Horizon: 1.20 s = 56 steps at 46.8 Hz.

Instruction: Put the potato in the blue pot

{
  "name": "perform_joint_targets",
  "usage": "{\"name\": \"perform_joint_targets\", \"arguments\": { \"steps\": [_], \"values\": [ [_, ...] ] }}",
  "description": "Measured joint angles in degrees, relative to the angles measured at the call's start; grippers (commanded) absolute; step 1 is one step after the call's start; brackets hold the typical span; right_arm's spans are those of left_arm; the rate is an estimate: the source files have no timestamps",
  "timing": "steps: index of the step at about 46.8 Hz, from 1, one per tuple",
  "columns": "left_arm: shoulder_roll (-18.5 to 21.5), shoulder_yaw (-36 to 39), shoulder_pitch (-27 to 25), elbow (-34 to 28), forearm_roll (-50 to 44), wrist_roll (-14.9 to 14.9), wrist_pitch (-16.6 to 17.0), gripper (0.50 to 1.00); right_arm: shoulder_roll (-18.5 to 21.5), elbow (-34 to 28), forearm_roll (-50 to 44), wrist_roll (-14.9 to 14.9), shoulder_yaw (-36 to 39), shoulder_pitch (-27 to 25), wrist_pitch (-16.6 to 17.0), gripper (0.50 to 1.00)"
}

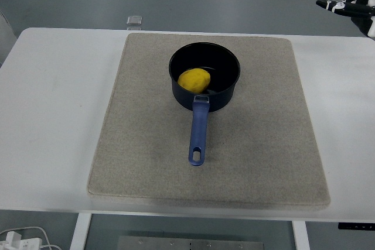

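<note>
White table (pixel 58 115) with a beige mat (pixel 263 144) — the yellow potato (pixel 194 79) already lies inside the blue pot (pixel 204 77), so the task looks done — while the right hand (pixel 350 2) hangs at the top right corner, fingers spread, empty.

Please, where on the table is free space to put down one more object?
The grey mat is bare left, right and in front of the blue pot, apart from its handle. White table strips flank the mat. Only the pot, holding the potato, is occupied.

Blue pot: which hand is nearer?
Right. The right hand hovers open at the top right corner, far from the blue pot holding the potato. The left hand is out of view.
</note>
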Motion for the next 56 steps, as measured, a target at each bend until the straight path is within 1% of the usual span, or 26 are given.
{"name": "perform_joint_targets", "arguments": {
  "steps": [5,12,17,22,29,56],
  "values": [
    [0.0,0.0,0.0,0.0,0.0,0.0,0.0,1.0,0.1,-0.3,3.9,-0.1,0.0,-0.6,0.3,0.924],
    [0.0,0.0,0.0,0.0,0.0,0.0,0.0,1.0,0.1,-0.5,5.5,-0.2,0.3,-1.1,0.4,0.924],
    [0.0,0.0,0.0,0.0,0.0,0.0,0.0,1.0,0.4,-0.6,6.9,-0.5,2.7,-2.0,0.4,0.924],
    [0.0,0.0,0.0,0.0,0.0,0.0,0.0,1.0,0.8,-0.6,7.0,-0.9,4.8,-3.9,0.4,0.924],
    [0.0,0.0,0.0,0.0,0.0,0.0,0.0,1.0,1.4,-0.5,7.0,-1.0,5.0,-4.8,0.2,0.924],
    [0.0,-0.4,-0.7,0.0,-0.2,0.0,0.0,1.0,1.0,-0.4,6.4,-0.5,5.1,-5.2,-0.2,0.924]
  ]
}}
